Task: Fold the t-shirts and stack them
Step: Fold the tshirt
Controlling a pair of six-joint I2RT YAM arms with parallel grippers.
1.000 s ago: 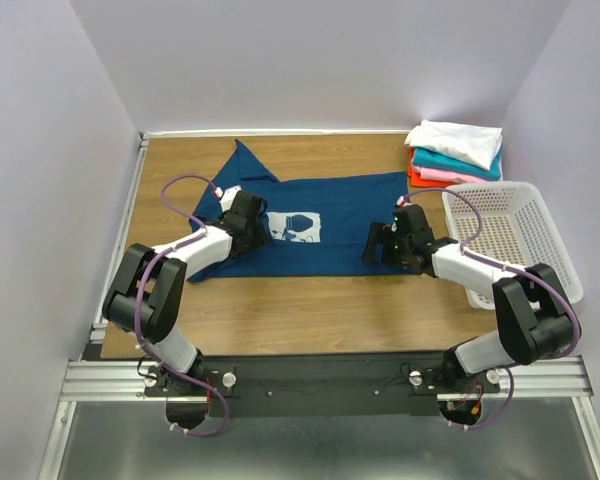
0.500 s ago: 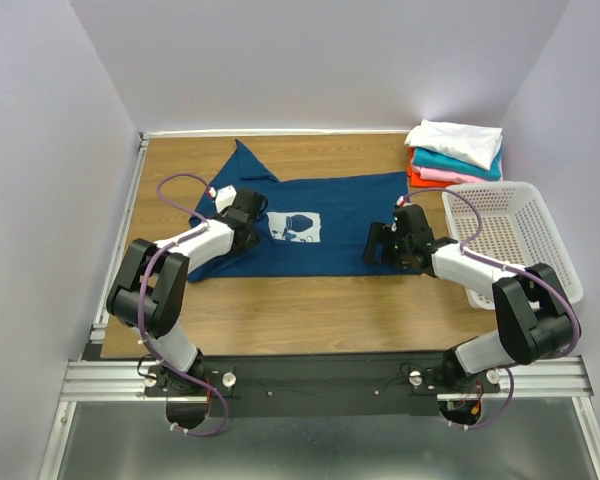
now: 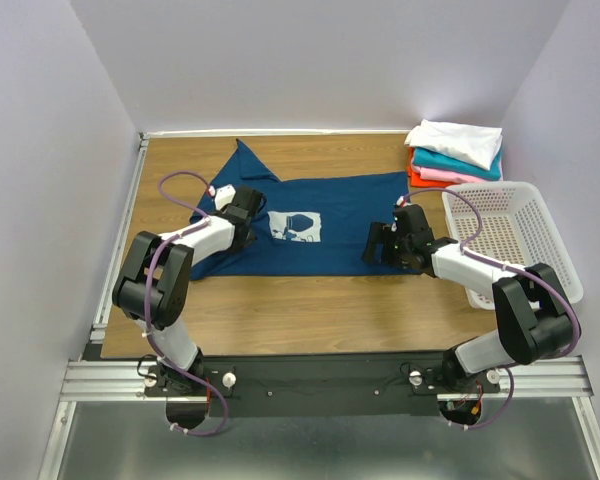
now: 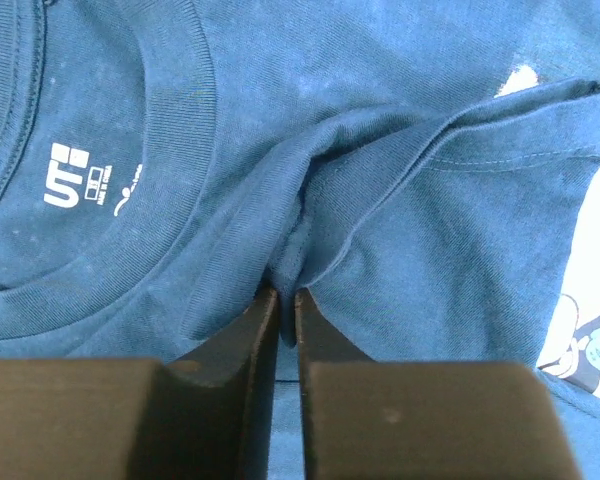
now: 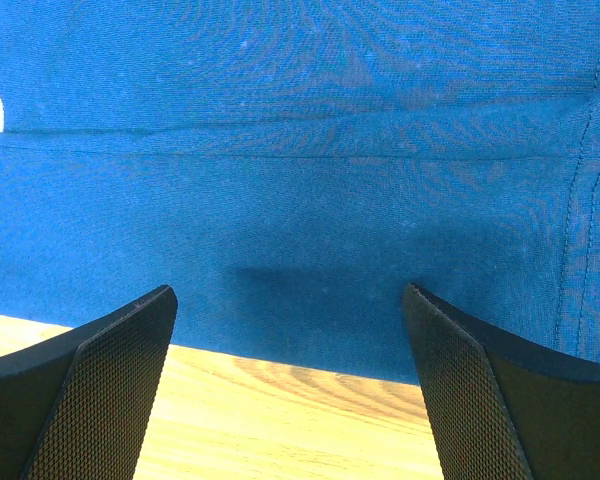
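A navy blue t-shirt lies spread on the wooden table, its white square print facing up. My left gripper is at the shirt's left side, by the collar. In the left wrist view the left gripper is shut on a raised pinch of the navy cloth beside the ribbed collar. My right gripper is low at the shirt's right side. There the right gripper stands open over the navy cloth's edge, with nothing between its fingers. Folded t-shirts are stacked at the back right, a white one on top.
A white perforated basket stands at the right edge, just beyond the right arm. Bare wood runs along the near side of the table. The walls close in on the left, back and right.
The left gripper's jaws have closed on a fold of the navy shirt near the collar, and the left arm has shifted slightly left. The right arm has not moved.
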